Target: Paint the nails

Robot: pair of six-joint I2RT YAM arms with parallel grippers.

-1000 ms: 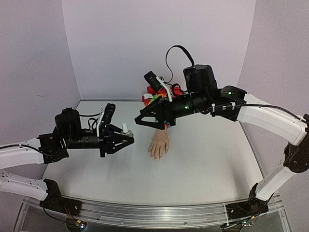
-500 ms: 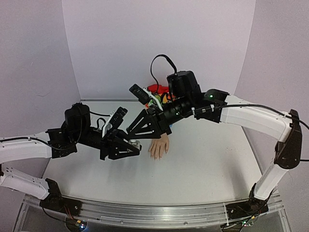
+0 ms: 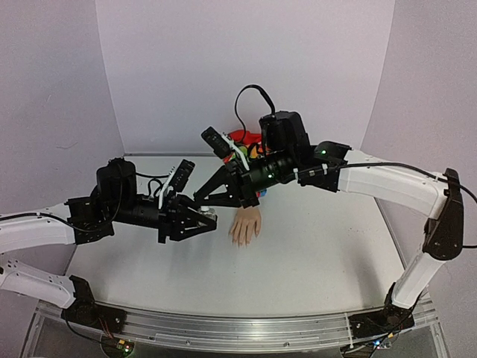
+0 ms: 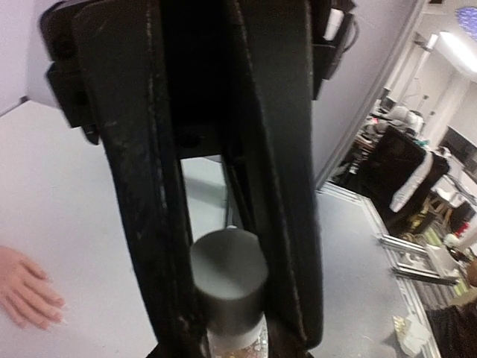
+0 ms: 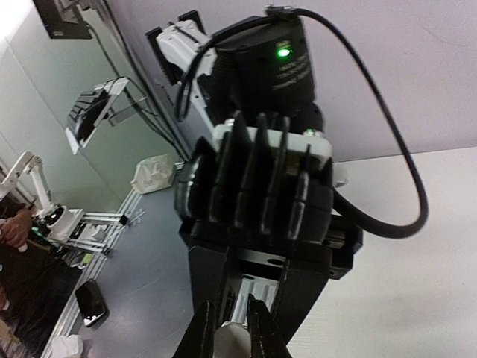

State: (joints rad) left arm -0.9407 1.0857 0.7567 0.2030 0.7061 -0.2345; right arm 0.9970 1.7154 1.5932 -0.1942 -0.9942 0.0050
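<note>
Since a second ago, brought both arms together over the middle of the table (image 3: 320, 253): swung the right gripper (image 5: 231, 332) down and leftward from above the rainbow-striped sleeve (image 3: 240, 139), carried the left gripper (image 3: 206, 223) rightward with its small clear bottle (image 4: 235, 340). Closed the right jaws meanwhile, which were spread wide a second ago and are now pinched on the grey cap (image 4: 227, 267).

Holds the small clear bottle between the left fingers (image 4: 141, 209), clamped on either side just under the cap, raised over the table and just left of the fake hand (image 3: 246, 222). Shows, from the right wrist view, two dark fingertips shut on a pale rounded top, with the left arm's wrist housing and its green light straight behind. Cannot tell whether the cap is loosened or still tight.

Leaves the fake hand flat on the table, palm down, fingers toward the near edge, wrist under the right arm, sleeve mostly hidden behind that arm. Puts the nails (image 3: 238, 242) at the fingertips nearest the arm bases, apart from both grippers and right of the bottle — too small to judge for colour. Catches the same hand again at the lower left of the left wrist view, lying on the white surface.
</note>
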